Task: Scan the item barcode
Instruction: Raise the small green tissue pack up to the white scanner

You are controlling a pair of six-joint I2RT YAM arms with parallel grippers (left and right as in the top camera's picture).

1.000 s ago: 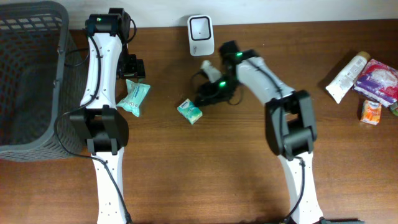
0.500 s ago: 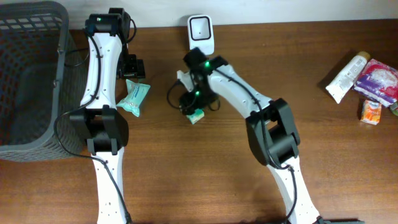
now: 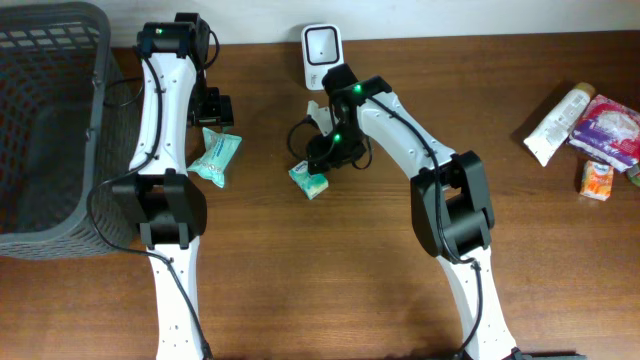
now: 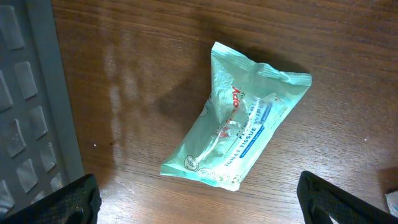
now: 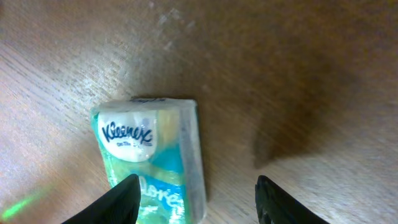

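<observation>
Right gripper (image 5: 196, 199) | jaws apart, nothing gripped | Kleenex pack (image 5: 149, 152) beneath, off-centre

The white-shelled left arm (image 3: 158, 110) and right arm (image 3: 405, 135) have black joints, green lights and black cables. The right gripper (image 5: 196, 199) has seemingly black fingers (image 5: 115, 202).

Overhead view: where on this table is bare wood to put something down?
Bare wood lies between the right arm and the tube, and in front between it and the left arm. Crowded: basket to scanner, around the wipes pack and Kleenex pack.
</observation>
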